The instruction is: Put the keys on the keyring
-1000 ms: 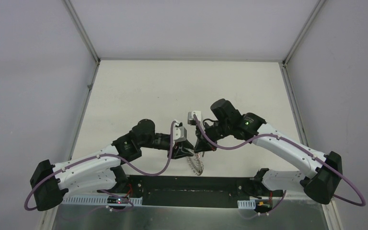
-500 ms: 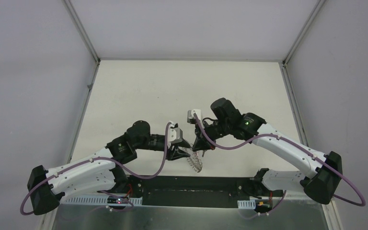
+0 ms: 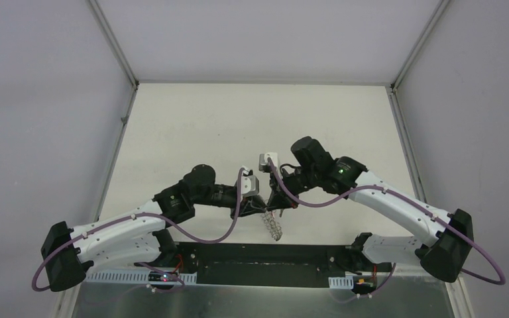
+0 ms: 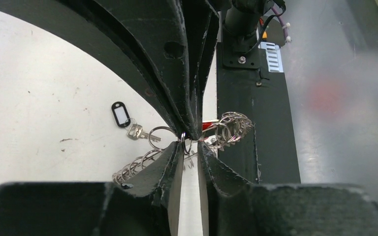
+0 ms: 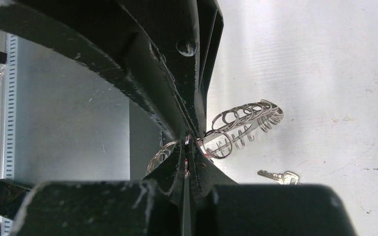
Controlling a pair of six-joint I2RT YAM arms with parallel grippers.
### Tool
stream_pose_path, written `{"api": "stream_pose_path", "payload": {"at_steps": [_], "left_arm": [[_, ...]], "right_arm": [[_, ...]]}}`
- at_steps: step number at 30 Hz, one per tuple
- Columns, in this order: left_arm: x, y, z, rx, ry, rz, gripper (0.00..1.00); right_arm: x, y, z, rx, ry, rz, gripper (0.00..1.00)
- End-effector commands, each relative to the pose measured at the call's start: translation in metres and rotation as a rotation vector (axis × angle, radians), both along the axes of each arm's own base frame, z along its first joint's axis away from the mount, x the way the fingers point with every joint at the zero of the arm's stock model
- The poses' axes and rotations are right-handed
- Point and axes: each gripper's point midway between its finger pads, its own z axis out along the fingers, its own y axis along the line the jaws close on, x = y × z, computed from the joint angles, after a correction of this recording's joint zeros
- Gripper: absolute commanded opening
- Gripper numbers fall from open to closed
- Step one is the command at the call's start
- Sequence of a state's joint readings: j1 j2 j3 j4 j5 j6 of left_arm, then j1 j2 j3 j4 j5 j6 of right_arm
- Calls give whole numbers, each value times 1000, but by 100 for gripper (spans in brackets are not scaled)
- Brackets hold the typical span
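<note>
Right gripper (image 5: 186,148) clamps the keyring (image 5: 246,118) aloft, steadying it for the left gripper (image 4: 189,145), narrowly parted, possibly pinching it too.

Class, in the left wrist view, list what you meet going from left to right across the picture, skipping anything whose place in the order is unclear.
black tag → silver key → left gripper → white slotted strip. The keyring shows on both sides of the gripper, so it is left out.
</note>
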State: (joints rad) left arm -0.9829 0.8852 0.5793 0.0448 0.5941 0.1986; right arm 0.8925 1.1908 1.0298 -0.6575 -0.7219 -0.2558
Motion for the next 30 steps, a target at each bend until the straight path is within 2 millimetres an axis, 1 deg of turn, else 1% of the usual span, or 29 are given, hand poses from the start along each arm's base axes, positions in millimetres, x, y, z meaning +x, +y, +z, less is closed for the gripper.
{"api": "stream_pose_path", "payload": {"at_steps": [1,2,3,6,7,8,9,10,13,14,15,18,19,20,21,22,27,30], "left_arm": [[-2,-10,22,-54,-38,-27,13],[-3,-9,22,-54,-39,-29,8],[-3,-9,22,-54,-41,-32,0],[-4,-8,21,-55,-42,-32,0],[-4,-7,20,-55,-40,-30,0],[-4,-6,20,-56,-38,-25,0],[-4,-6,21,-61,-37,-20,0],[-3,-5,21,-63,-33,-14,0],[-1,-3,24,-88,-26,18,0],[1,-3,26,-103,-25,34,0],[3,-2,29,-121,-25,52,0],[8,0,42,-202,-26,104,0],[9,1,47,-236,-29,117,0],[9,2,49,-266,-33,127,0],[9,3,53,-299,-37,133,0],[9,4,59,-333,-46,137,0],[2,9,83,-461,-103,107,0],[-2,10,90,-491,-129,85,0]], "right_arm": [[1,10,17,81,-32,23,0],[1,10,17,82,-34,23,0],[1,10,17,80,-34,23,0],[2,10,17,82,-38,20,0],[2,10,18,84,-39,18,6],[3,10,19,88,-42,11,18],[4,10,20,92,-47,0,33],[6,10,22,100,-52,-13,44],[13,8,32,158,-61,-66,69],[14,7,36,189,-59,-82,73],[17,6,42,229,-63,-100,75],[26,-1,56,333,-103,-141,75],[24,-3,62,367,-75,-155,75],[24,-6,62,383,-61,-171,74],[23,-8,67,410,-67,-175,74],[21,-10,66,424,-62,-177,73],[11,-11,79,529,-64,-136,61],[7,-9,84,570,-55,-103,54]]}}
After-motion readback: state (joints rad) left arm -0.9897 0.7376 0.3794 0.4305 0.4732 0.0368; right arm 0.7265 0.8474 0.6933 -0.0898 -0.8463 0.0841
